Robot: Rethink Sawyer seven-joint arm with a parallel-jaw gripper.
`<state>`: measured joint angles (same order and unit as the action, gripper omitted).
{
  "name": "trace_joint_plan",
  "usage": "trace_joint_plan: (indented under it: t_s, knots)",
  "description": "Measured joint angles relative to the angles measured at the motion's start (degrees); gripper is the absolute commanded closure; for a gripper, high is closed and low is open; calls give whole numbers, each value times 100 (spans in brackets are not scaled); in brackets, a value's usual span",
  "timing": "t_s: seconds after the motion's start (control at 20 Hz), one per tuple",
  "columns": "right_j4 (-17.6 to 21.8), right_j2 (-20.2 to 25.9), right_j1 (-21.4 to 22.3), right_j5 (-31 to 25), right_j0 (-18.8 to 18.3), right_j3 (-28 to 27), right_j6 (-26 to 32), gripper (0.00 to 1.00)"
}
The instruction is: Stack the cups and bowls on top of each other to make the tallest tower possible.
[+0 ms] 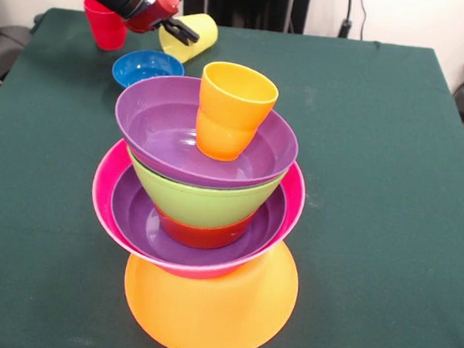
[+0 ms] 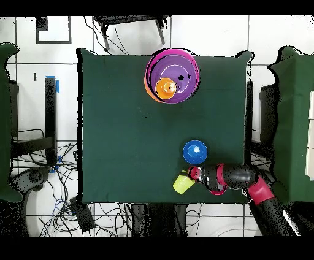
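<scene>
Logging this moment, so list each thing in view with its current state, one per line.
orange bowl: upturned, tower base
pink bowl: upright on the base
lower purple bowl: nested in pink
red-orange bowl: under the green
green bowl: nested, upright
top purple bowl: tilted
orange cup: upright, leaning, topmost
blue bowl: upright on table
yellow cup: on its side at the pincer
red cup: standing behind the arm

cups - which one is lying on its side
The pale yellow cup, tipped over on the table at the gripper. The red cup stands on the table; the orange cup sits in the tower's top purple bowl.
</scene>
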<state>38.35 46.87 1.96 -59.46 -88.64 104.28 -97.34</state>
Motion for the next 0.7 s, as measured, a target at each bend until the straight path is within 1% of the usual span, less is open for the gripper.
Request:
trace_joint_plan:
  t_s: [0.45,0.6,0.7]
  knots:
    - [25,2,145,2,33,60,0,100]
    - [51,46,387,94,-12,256,0,100]
    - [52,137,684,254,-73,499,0,100]
